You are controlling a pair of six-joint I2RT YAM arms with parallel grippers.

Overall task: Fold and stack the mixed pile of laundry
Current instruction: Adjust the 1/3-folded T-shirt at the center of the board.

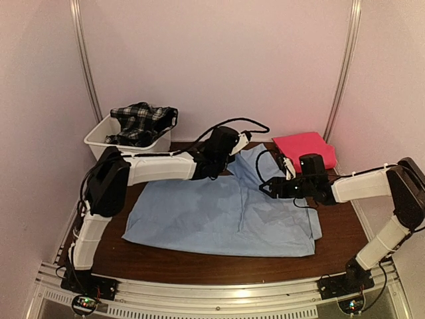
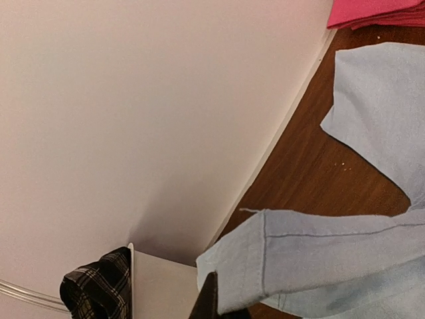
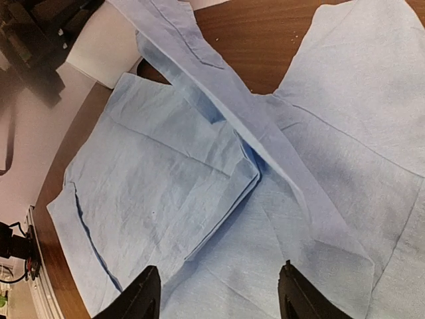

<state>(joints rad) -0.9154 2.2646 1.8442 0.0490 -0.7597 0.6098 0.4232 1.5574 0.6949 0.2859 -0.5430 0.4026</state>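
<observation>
The left arm is stretched forward, the left fingers (image 1: 244, 143) clenched on a raised edge of the light blue shirt (image 1: 219, 219). The right fingers (image 1: 267, 191) are held released just above it, the pink-red cloth (image 1: 304, 147) laid behind them on the tabletop (image 1: 199, 266).

Near edge of the desk left open; middle and back taken up

The middle of the desk (image 1: 219, 269) is covered by the light blue shirt (image 1: 219, 216), over which the left arm (image 1: 159, 167) and the right arm (image 1: 362, 186) are stretched from either side. The back left corner is blocked by the white tub (image 1: 99, 138) with the plaid garment (image 1: 141, 121), the back right by the pink cloth (image 1: 305, 147). A bare strip is left in front of the shirt. Both sides are closed by walls.
</observation>
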